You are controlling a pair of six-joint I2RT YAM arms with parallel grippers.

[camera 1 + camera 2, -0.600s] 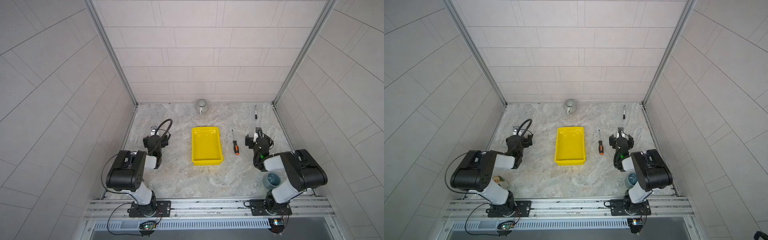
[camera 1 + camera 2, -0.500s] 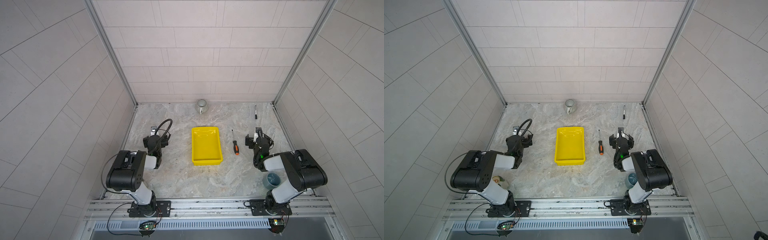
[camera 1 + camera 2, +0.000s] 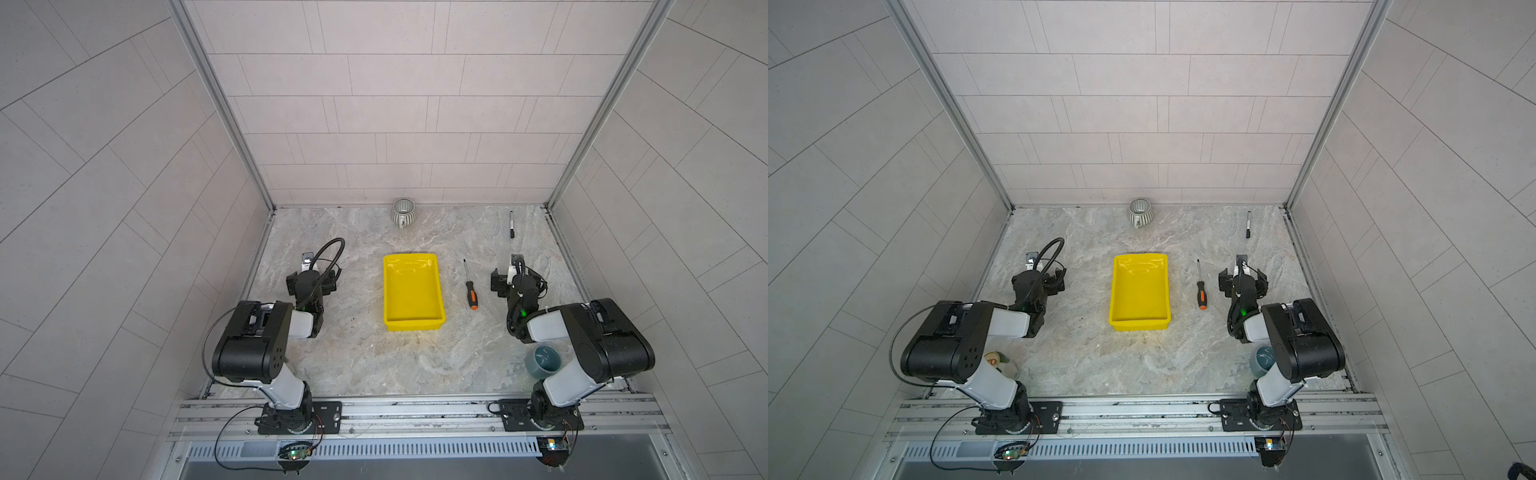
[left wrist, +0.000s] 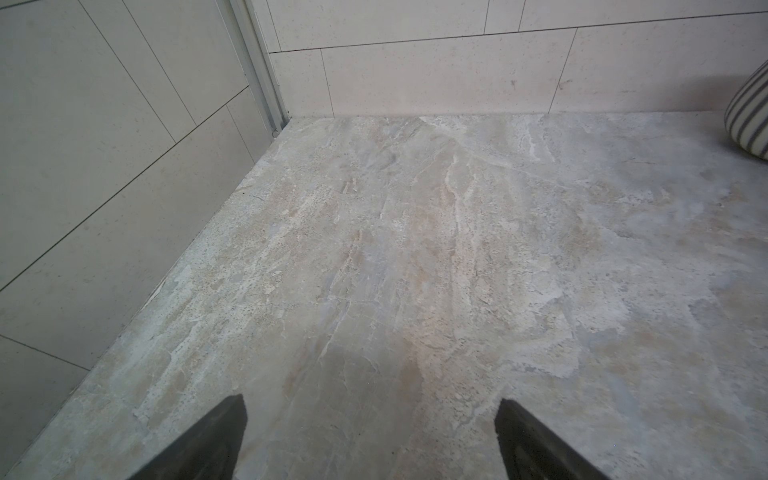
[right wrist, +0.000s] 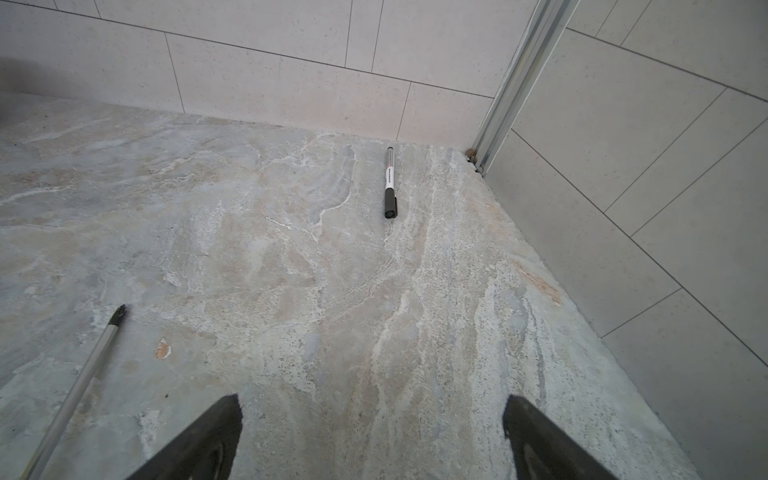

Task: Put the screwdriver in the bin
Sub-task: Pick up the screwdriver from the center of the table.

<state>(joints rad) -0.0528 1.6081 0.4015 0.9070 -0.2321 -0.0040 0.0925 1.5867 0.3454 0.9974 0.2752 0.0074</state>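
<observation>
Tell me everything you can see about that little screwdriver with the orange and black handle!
The slim screwdriver with the black-and-orange handle lies flat on the marbled grey tabletop, to the robot's right of the bright yellow plastic bin, close beside it but not touching. The orange butt end points toward the robot. The thin metal shaft points toward the back wall and ends in a dark tip. Nothing grips it, and only the tabletop touches it.

- a robot test cell, the kind found in a lab.
- pale tiled panels [image 3: 395, 104] and aluminium posts [image 3: 224, 108] box in a marble-look tabletop [image 3: 374, 361].
- a left arm [image 3: 257, 336] and a right arm [image 3: 598, 345] are bolted to a metal rail [image 3: 415, 409], with bare wiring [image 3: 232, 432] below.
</observation>
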